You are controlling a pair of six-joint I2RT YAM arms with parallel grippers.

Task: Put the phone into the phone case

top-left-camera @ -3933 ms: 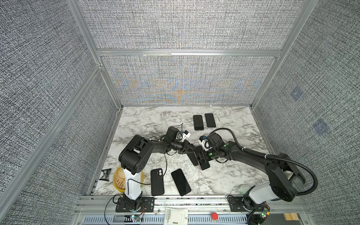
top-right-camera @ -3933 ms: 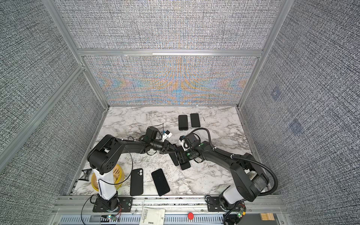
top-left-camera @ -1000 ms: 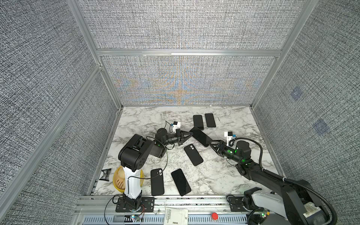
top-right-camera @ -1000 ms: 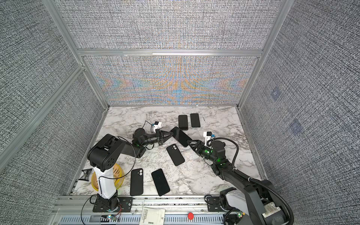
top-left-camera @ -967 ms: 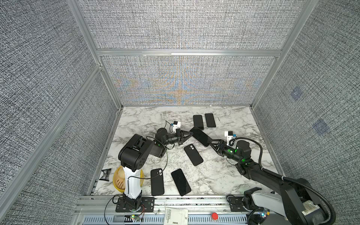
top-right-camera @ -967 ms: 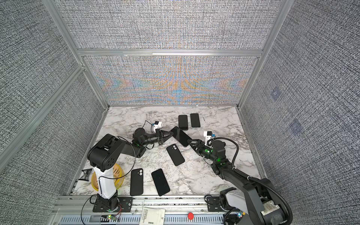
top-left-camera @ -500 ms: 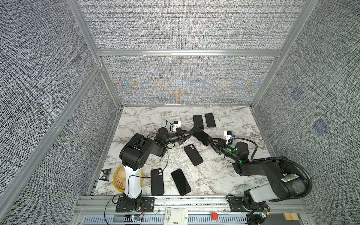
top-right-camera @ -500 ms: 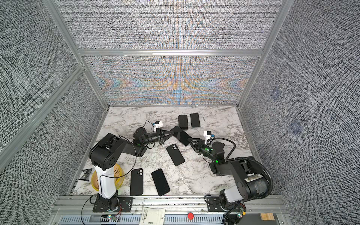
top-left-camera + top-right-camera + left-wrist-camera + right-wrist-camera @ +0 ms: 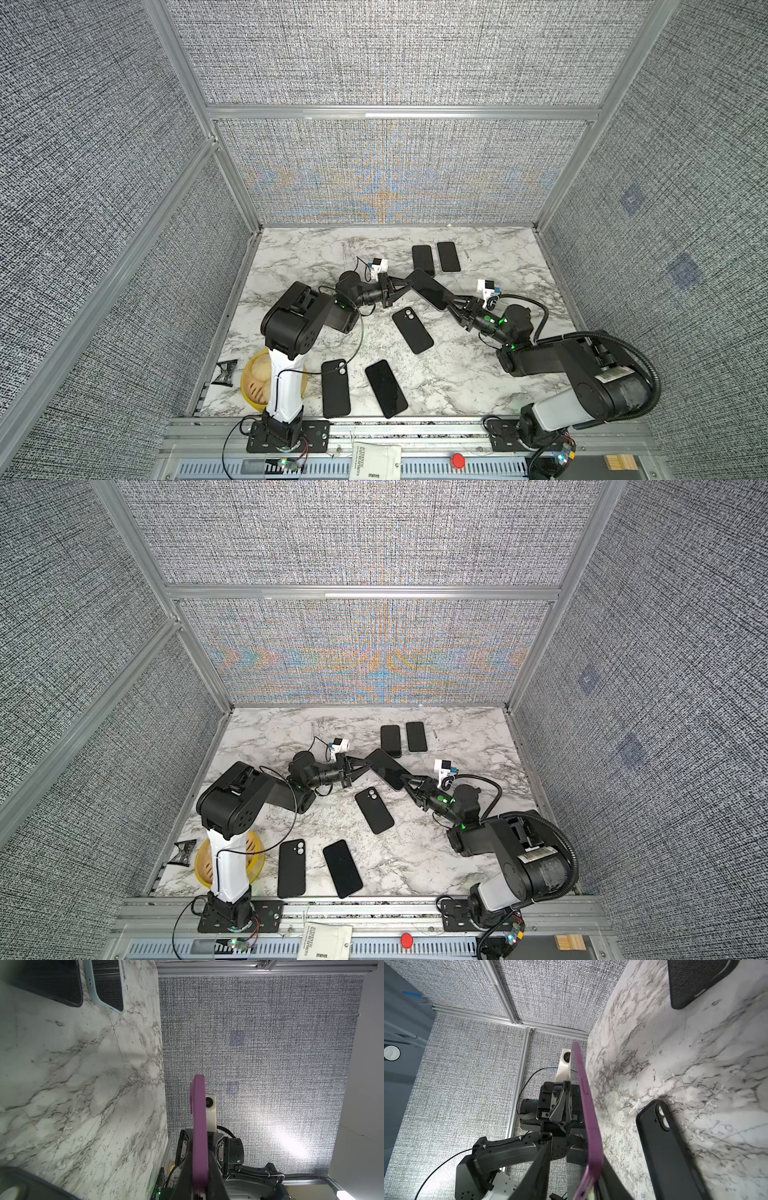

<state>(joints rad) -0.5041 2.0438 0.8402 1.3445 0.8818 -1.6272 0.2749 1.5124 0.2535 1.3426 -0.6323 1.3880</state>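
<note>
So the phone point(image 9: 428, 289) is up off the table point(image 9: 316, 257), strung between both arms, and it looks already seated in its purple case point(image 9: 198, 1126). The left gripper point(image 9: 406, 284) is pinched tight on one end. The right gripper point(image 9: 452, 306) straddles the other end, but I can't tell if it's actually clamped. The phone is probably light and stiff with a slick glass face, so I'd grab it by the grippier case rim.
</note>
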